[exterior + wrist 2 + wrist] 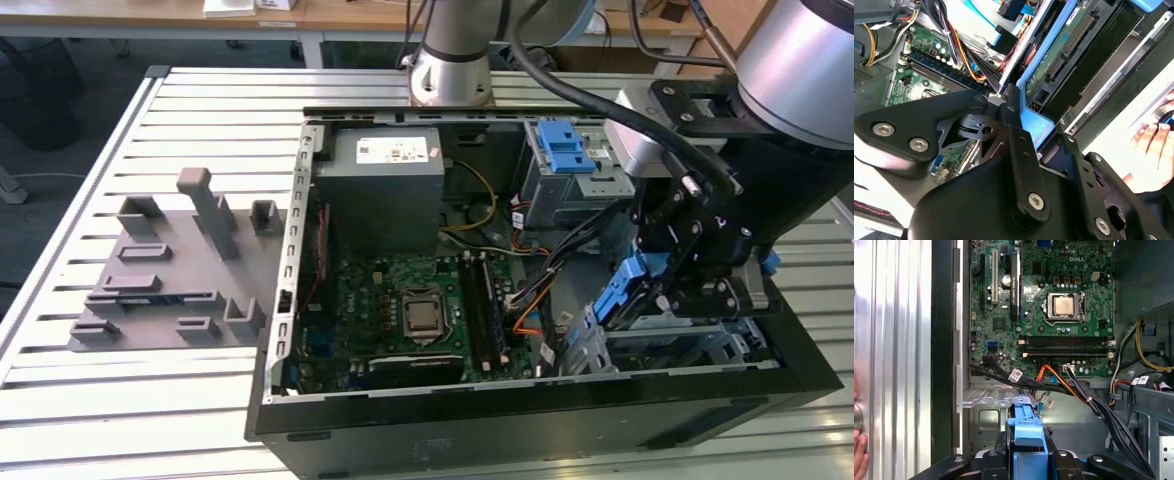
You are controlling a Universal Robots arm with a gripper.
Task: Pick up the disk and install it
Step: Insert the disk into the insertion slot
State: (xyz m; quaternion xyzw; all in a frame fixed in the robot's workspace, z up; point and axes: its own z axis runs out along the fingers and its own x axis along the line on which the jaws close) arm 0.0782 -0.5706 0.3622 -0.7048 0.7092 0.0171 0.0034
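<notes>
The jaws are pinching the disk (pixel 1066 42) by its blue rail (pixel 1033 123), and nearby cables (pixel 999 372) are threatening to snag it.

A slatted metal surface (pixel 134 420) carries an open black computer case (pixel 534 432), a grey fixture plate (pixel 147 300) at the exterior view's left, and the arm's base (pixel 454 85)

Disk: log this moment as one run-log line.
gripper: shut on disk, at its blue rail | place: at drive cage inside open computer case | seated: cannot tell
</notes>
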